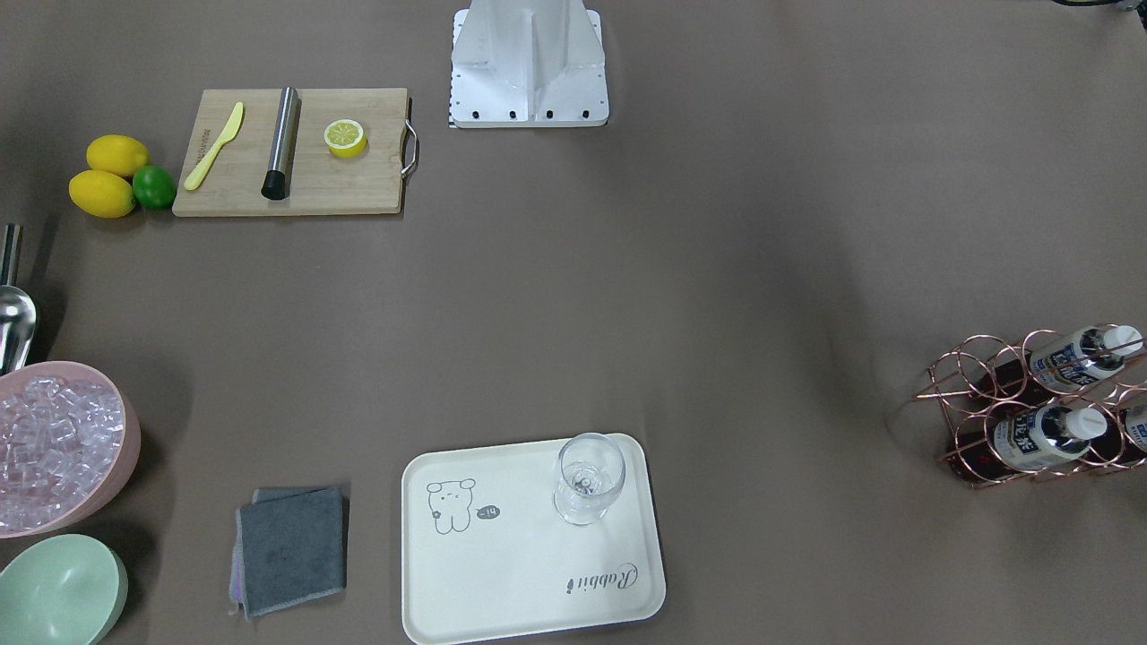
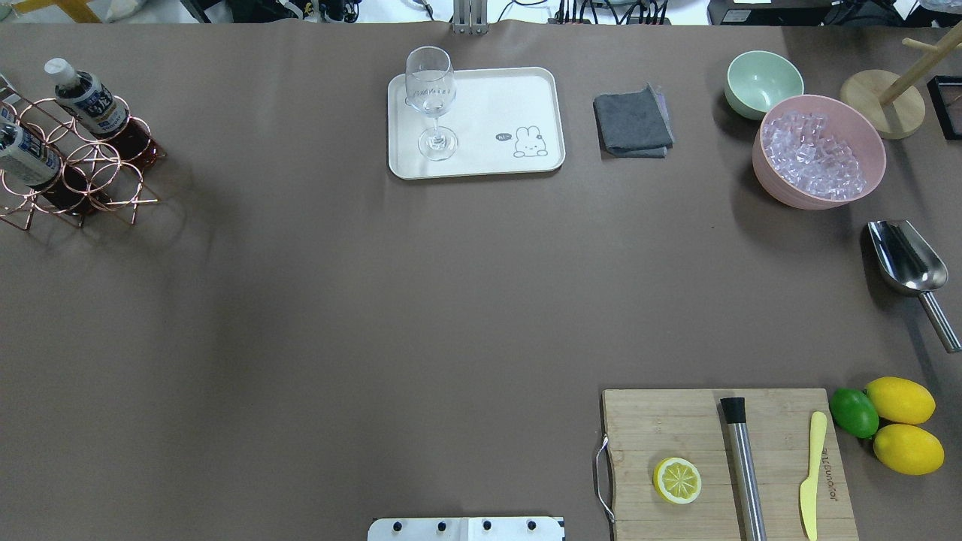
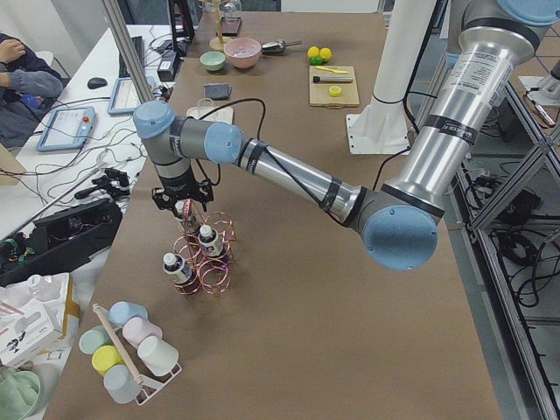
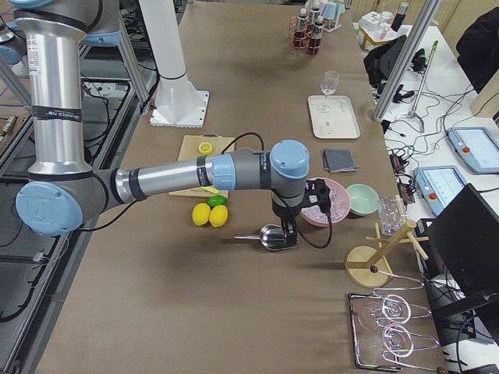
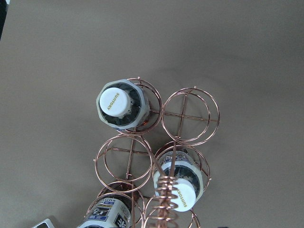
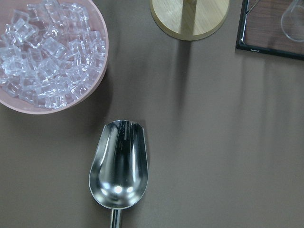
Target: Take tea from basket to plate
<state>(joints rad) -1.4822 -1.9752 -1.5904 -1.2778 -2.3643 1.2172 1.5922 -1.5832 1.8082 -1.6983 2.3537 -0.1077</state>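
The rose-gold wire basket (image 1: 977, 376) (image 2: 98, 161) (image 5: 190, 111) stands at the table's left end. Three tea bottles with white caps sit in its rings: one (image 5: 118, 104), another (image 5: 179, 183) by the coiled handle, and a third (image 5: 107, 216) at the bottom edge. In the side view my left gripper (image 3: 182, 208) hangs just above the basket (image 3: 214, 276); it is mostly open, though I cannot tell if it is closing. The cream plate (image 1: 502, 573) (image 2: 518, 98) carries a wine glass (image 2: 432, 98). My right gripper (image 4: 290, 232) hovers over a steel scoop (image 6: 118, 171); it is fully open.
A pink tub of ice (image 2: 819, 154), a mint bowl (image 2: 763, 83), a grey cloth (image 2: 631, 120) and a wooden stand (image 2: 883, 101) line the far right. A cutting board (image 2: 676, 428) holds a lemon half, a steel muddler and a yellow knife, with lemons and a lime (image 2: 853, 412) beside it.
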